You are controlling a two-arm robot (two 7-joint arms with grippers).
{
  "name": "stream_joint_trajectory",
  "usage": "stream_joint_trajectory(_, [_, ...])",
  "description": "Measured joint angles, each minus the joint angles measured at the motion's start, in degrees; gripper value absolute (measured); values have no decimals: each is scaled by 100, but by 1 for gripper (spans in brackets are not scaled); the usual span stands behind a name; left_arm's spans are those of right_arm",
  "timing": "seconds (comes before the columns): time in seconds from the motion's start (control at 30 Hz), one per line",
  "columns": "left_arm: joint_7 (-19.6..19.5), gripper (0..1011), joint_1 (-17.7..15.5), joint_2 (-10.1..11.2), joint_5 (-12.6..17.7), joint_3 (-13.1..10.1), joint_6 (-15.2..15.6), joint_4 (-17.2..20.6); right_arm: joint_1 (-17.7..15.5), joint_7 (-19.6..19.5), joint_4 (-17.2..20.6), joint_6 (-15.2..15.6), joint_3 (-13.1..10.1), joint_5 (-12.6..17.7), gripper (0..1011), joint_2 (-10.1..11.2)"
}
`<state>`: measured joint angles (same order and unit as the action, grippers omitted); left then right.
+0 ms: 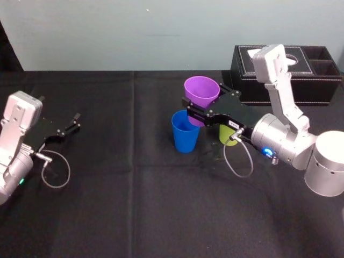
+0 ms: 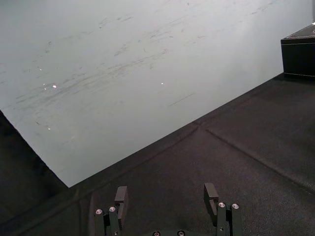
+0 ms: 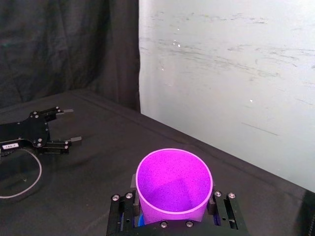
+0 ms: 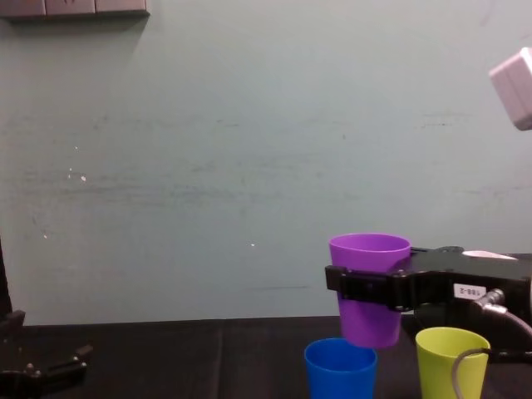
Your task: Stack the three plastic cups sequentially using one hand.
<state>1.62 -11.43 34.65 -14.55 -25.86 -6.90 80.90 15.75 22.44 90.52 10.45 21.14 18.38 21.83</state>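
We log the right tool (image 4: 371, 288) pinching the purple tapered plastic tumbler (image 1: 201, 92) mid-wall, upright and clear of the black desk (image 1: 134, 204). Its base is just over the blue plastic tumbler's (image 1: 185, 131) rim, we judge for nesting. The yellow-green plastic tumbler (image 4: 450, 362) waits beside. The left tool (image 1: 67, 129) is parked, spread.

Robot lab setup, black-clothed table (image 1: 134, 215), bare pale wall (image 1: 107, 32); dark curtain (image 3: 64, 49)

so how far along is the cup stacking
Done: nothing stacked yet. In hand: the right gripper holds the purple cup raised near the blue cup. To do: seat it there, then add the yellow-green cup. Left gripper sits open at left.
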Motion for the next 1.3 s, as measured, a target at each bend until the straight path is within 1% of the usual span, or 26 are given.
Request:
stream_joint_trajectory(0.2, [0, 1012, 0, 0, 0, 0, 0, 0, 166, 89, -295, -158, 118, 47, 733, -101])
stream_joint_trajectory(0.5, [0, 1012, 0, 0, 0, 0, 0, 0, 284, 120, -582, -306, 229, 57, 733, -175])
stream_joint_trajectory(0.73, [0, 1011, 0, 0, 0, 0, 0, 0, 334, 143, -758, -387, 285, 51, 733, -203])
stream_joint_trajectory(1.3, [0, 1011, 0, 0, 0, 0, 0, 0, 399, 184, -1028, -503, 390, -50, 733, -240])
